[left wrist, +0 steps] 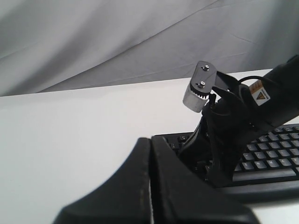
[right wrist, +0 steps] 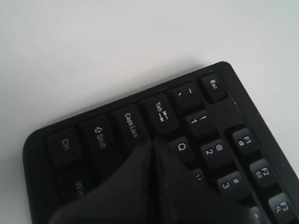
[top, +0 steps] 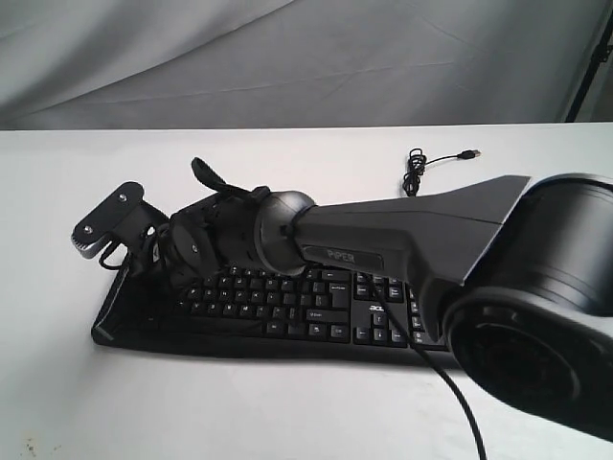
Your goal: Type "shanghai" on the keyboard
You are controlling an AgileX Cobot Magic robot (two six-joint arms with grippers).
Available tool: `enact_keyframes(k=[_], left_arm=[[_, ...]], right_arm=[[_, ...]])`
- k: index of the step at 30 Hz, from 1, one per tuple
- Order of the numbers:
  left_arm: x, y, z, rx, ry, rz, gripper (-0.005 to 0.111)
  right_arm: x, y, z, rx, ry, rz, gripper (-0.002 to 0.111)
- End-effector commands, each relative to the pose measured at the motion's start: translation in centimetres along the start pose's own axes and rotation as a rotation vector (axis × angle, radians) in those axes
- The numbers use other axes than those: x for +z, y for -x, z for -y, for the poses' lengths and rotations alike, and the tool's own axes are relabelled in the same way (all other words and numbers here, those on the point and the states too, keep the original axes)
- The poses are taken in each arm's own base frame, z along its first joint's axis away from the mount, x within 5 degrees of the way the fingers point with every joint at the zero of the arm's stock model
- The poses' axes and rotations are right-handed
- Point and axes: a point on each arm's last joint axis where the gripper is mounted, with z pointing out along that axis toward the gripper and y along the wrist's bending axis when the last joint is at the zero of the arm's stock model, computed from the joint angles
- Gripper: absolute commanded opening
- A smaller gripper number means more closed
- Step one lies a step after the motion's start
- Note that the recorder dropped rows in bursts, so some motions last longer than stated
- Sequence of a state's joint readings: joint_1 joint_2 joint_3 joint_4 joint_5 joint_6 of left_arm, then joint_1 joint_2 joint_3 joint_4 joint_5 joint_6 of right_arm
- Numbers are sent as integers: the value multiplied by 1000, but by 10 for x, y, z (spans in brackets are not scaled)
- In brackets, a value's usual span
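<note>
The white surface [top: 287,402] is filling most of the scene. The big right arm [top: 402,240] is reaching across the black keyboard [top: 287,307], which is lying flat mid-surface. The right gripper [right wrist: 152,151] is pressed together, its tip sitting right by Caps Lock and Tab. The left gripper [left wrist: 150,158] is pressed together too, hanging near the keyboard's end. The thin cable [top: 417,172] is lying bunched up behind the keyboard.

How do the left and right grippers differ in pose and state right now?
The right gripper sits over the keyboard, tips between Caps Lock, Tab and Q; the left gripper seems short of the keyboard's end, on no key. Only the right arm shows in the exterior view. Both have jaws shut.
</note>
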State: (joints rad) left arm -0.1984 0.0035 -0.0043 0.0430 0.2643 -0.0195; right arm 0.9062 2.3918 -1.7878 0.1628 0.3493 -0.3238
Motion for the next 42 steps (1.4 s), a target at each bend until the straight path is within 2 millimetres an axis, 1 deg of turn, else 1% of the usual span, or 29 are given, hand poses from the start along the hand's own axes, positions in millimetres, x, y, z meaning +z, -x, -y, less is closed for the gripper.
enact_keyframes(k=[1, 5, 8, 11, 15, 17, 19, 23, 26, 34, 42], left_arm=[[0, -1, 0, -1, -4, 4, 0], [0, -1, 0, -1, -4, 4, 0], [0, -1, 0, -1, -4, 4, 0], [0, -1, 0, -1, -4, 4, 0], [0, -1, 0, -1, -4, 4, 0], [0, -1, 0, -1, -4, 4, 0], [0, -1, 0, -1, -4, 4, 0], [0, -1, 0, -1, -4, 4, 0], [0, -1, 0, -1, -4, 4, 0], [0, -1, 0, -1, -4, 4, 0], [0, -1, 0, -1, -4, 4, 0]], right_arm=[[-18, 13, 3, -42, -13, 16, 0], [-31, 14, 4, -49, -14, -6, 0], [-44, 6, 11, -29, -25, -24, 0], [-60, -9, 17, -8, -39, -34, 0], [-79, -37, 19, 32, -68, -14, 0], [-85, -50, 20, 43, -83, -1, 0], [-88, -58, 20, 70, -92, 16, 0], [-84, -70, 20, 90, -88, -17, 0], [-77, -75, 20, 92, -88, -26, 0], [-74, -72, 13, 80, -82, -7, 0], [-74, -72, 13, 80, -82, -7, 0]])
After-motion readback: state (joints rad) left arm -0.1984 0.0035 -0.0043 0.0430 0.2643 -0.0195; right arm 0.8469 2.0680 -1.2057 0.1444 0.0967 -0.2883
